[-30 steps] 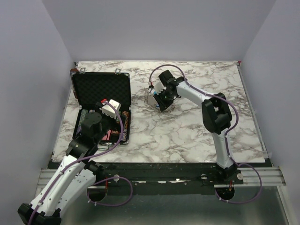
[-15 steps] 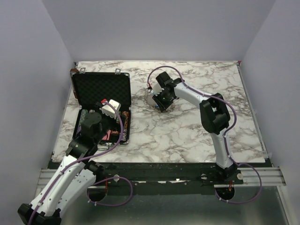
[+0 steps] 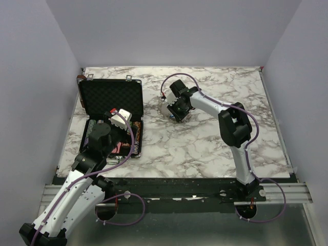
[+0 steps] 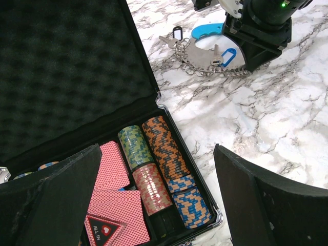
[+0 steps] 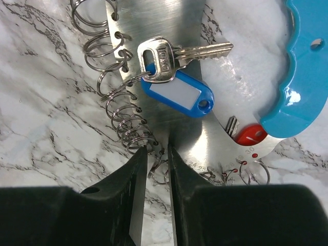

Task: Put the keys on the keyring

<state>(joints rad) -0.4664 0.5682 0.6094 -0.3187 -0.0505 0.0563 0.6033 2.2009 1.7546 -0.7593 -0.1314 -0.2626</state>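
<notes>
The keyring (image 5: 154,20) is a flat curved metal plate with a bright blue handle (image 5: 302,77) and several small split rings (image 5: 125,128) along its edge. It lies on the marble behind the centre (image 3: 170,109). A silver key (image 5: 179,54) with a blue tag (image 5: 177,95) hangs on one ring. A red-headed key (image 5: 246,134) lies by the handle. A black-tagged key (image 4: 174,35) lies at the ring's left end. My right gripper (image 5: 158,169) is closed to a narrow gap on the plate's ringed edge. My left gripper (image 4: 159,205) is open and empty over the case.
An open black foam-lined case (image 3: 110,97) stands at the left, holding stacks of poker chips (image 4: 164,148) and red-backed cards (image 4: 115,205). Its raised lid (image 4: 61,66) faces the front of the table. The right arm (image 3: 233,128) reaches across the table's right half.
My right gripper has shifted slightly to the left at the keyring. The left arm has hardly moved.
</notes>
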